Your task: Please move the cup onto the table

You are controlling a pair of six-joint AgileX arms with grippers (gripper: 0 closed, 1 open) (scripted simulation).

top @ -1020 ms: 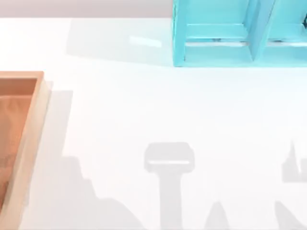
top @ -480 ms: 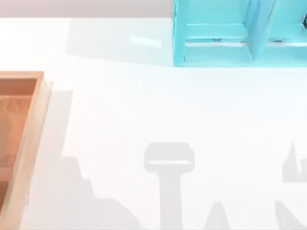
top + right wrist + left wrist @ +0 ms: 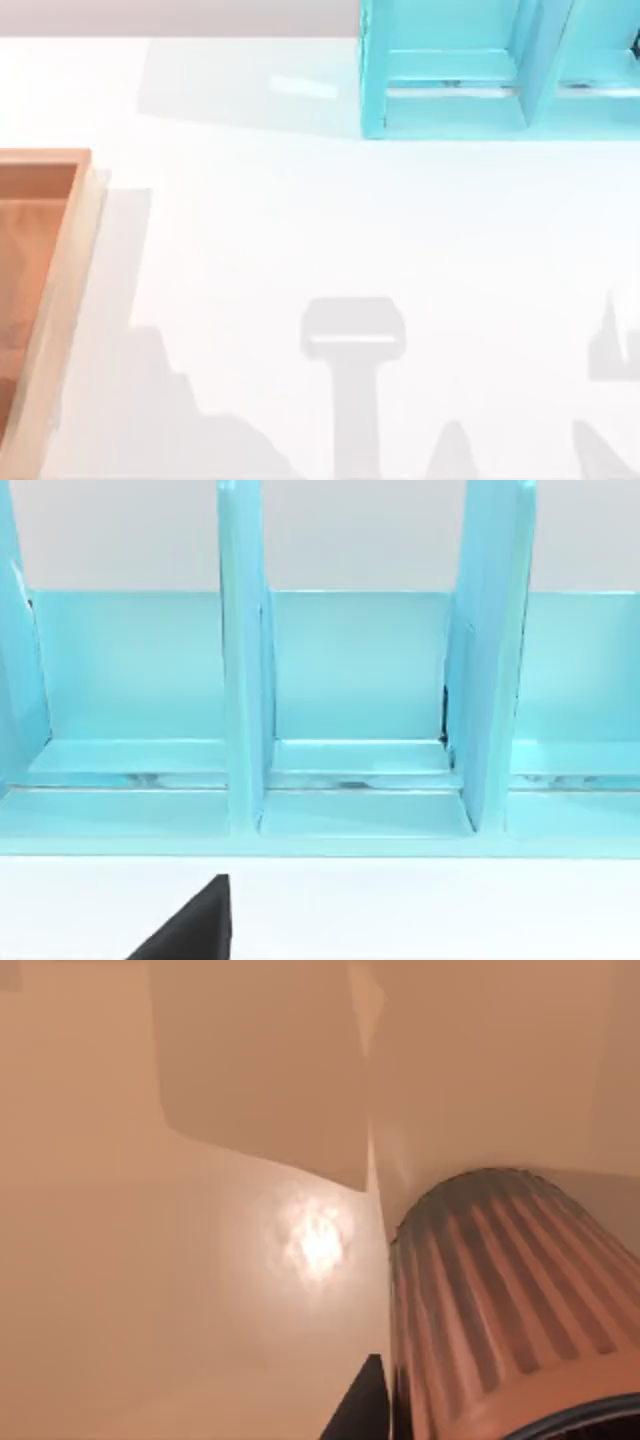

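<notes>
The cup [image 3: 500, 1310], copper-brown and ribbed, looms close in the left wrist view, standing against the orange-brown floor and walls of the wooden tray [image 3: 150, 1260]. A dark part of my left gripper [image 3: 362, 1408] shows right beside the cup's side. The white table [image 3: 320, 220] spreads across the top view, with the tray [image 3: 60, 290] at its left edge. A dark part of my right gripper [image 3: 190, 928] hangs over the white table in front of the cyan shelf unit [image 3: 330, 710].
The cyan shelf unit [image 3: 480, 70] stands at the table's back right, its open compartments facing the front. Grey shadows of the arms lie along the table's front edge [image 3: 350, 380].
</notes>
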